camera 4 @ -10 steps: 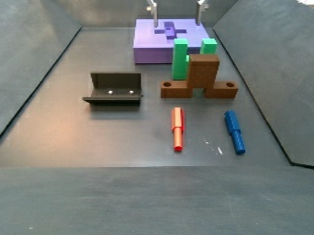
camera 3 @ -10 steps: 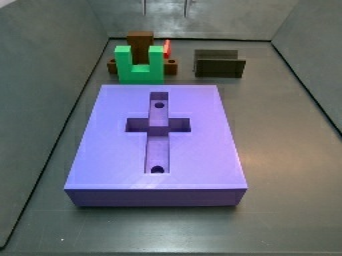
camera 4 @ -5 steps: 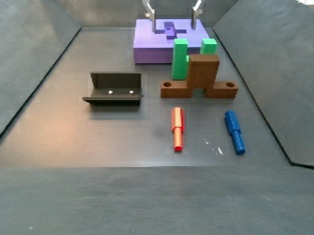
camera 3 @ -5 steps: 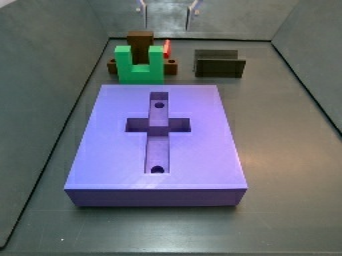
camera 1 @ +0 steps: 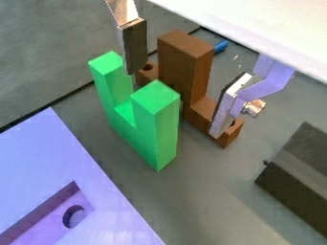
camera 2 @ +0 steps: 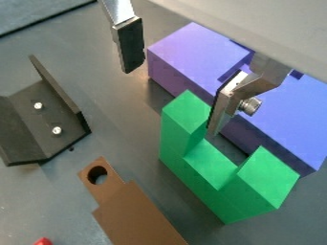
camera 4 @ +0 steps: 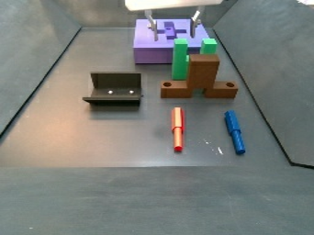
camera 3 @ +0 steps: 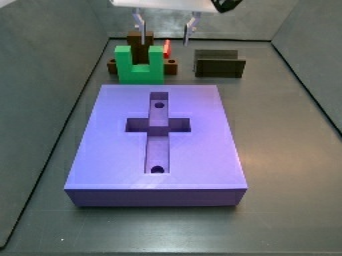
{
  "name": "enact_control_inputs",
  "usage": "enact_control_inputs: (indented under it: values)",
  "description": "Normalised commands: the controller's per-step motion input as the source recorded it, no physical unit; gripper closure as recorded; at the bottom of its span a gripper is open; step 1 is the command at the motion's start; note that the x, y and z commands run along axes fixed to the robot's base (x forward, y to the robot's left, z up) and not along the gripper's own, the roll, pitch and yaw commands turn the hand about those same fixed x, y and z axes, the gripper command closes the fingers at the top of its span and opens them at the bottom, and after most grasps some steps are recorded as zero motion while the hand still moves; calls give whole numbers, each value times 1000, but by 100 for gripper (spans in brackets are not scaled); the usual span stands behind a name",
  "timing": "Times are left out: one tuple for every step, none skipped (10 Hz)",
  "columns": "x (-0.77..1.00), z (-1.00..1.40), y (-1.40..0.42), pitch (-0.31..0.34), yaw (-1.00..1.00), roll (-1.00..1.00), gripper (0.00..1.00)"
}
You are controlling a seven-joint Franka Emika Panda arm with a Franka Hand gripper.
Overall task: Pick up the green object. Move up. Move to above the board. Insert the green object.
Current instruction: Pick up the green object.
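Gripper (camera 1: 185, 67) wide open, empty, above green block (camera 1: 141, 113); I should straddle it squarely, avoiding brown block (camera 1: 192, 77).

Gripper (camera 3: 158, 42): hangs at the back, over the green object, its 2 fingers spread apart with nothing between them.
Green object (camera 3: 139, 63): U-shaped, upright, just behind the board's far edge.
Brown block (camera 3: 140, 47): directly behind the green object.
Fixture (camera 3: 219, 64): dark, at the back right.
Board (camera 3: 187, 150): purple slab with a cross-shaped recess and 2 round holes.
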Motion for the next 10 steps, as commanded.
enact_control_inputs:
  values:
    - [-31,-251,-49,-20,31,-13,0]
    - [-49,-291,0,-23,29,-21,0]
    - [-63,-200,-74,-21,69,0,0]
    - [-91,-177,-114,-20,89,0,0]
    - [-80,-249,-40,-19,57,0,0]
    - [-77,-283,-17,-19,46,0,0]
    - [-80,-277,0,-21,43,-40,0]
    - [-34,-223,6,-6,26,-64,0]
    - [-11,-180,0,0,3,-43,0]
    - [0,-131,0,0,0,-9,0]
